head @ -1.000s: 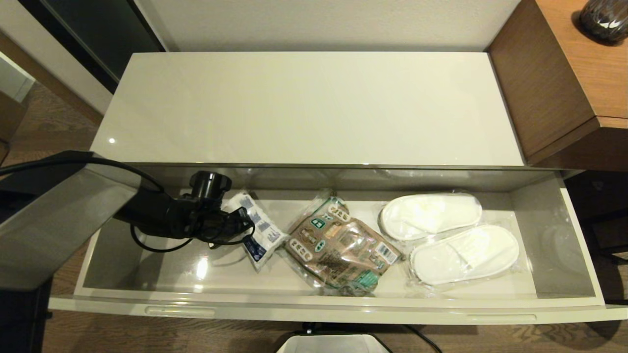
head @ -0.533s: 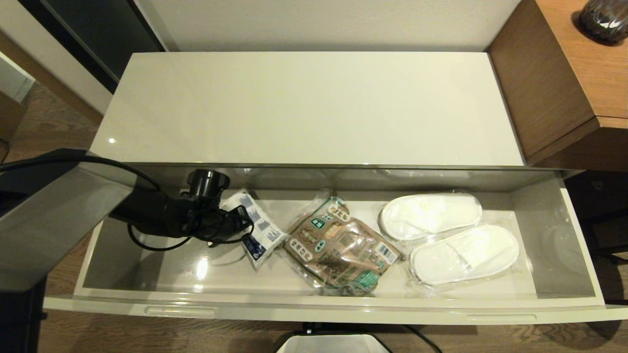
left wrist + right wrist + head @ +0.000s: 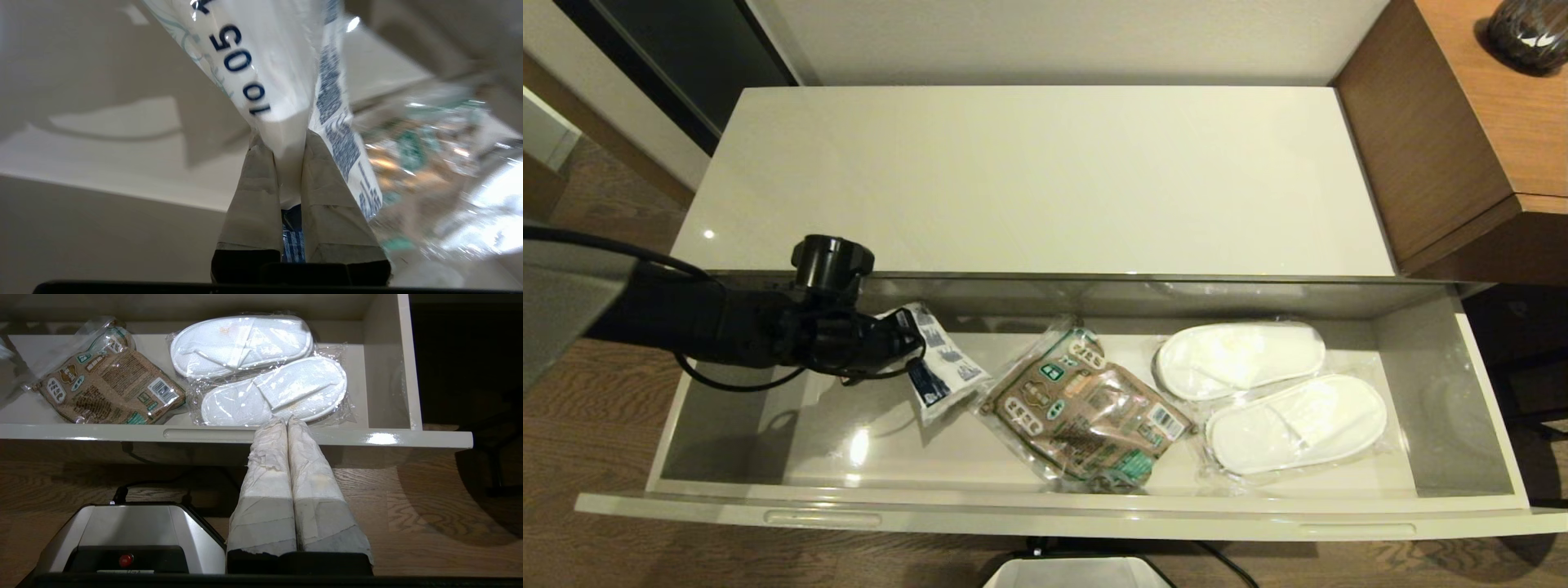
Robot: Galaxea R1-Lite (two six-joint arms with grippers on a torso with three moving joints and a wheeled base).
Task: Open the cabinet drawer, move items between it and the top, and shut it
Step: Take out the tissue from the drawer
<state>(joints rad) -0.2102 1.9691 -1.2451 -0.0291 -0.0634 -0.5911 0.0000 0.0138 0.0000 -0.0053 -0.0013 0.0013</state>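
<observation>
The cabinet drawer (image 3: 1045, 516) stands pulled out below the cream top (image 3: 1037, 180). My left gripper (image 3: 900, 349) is shut on the small white packet with blue print (image 3: 941, 364), which hangs lifted off the drawer floor at the left; up close the packet (image 3: 269, 65) is pinched between my taped fingers (image 3: 253, 192). The wrapped white slippers (image 3: 1270, 396) lie in the drawer's right half, also seen as slippers (image 3: 261, 371) from the right wrist. My right gripper (image 3: 287, 421) is shut and empty, parked low in front of the drawer (image 3: 367, 437), out of the head view.
A brown-and-green printed packet (image 3: 1086, 412) lies mid-drawer, just right of the lifted packet. A brown wood-grain desk (image 3: 1470, 122) with a dark vase (image 3: 1527, 28) adjoins the top on the right. My base (image 3: 130, 535) sits on the wooden floor below the drawer front.
My left gripper has risen and drawn back to the left, lifting the small white packet off the drawer floor. The brown-and-green packet shifted slightly.
</observation>
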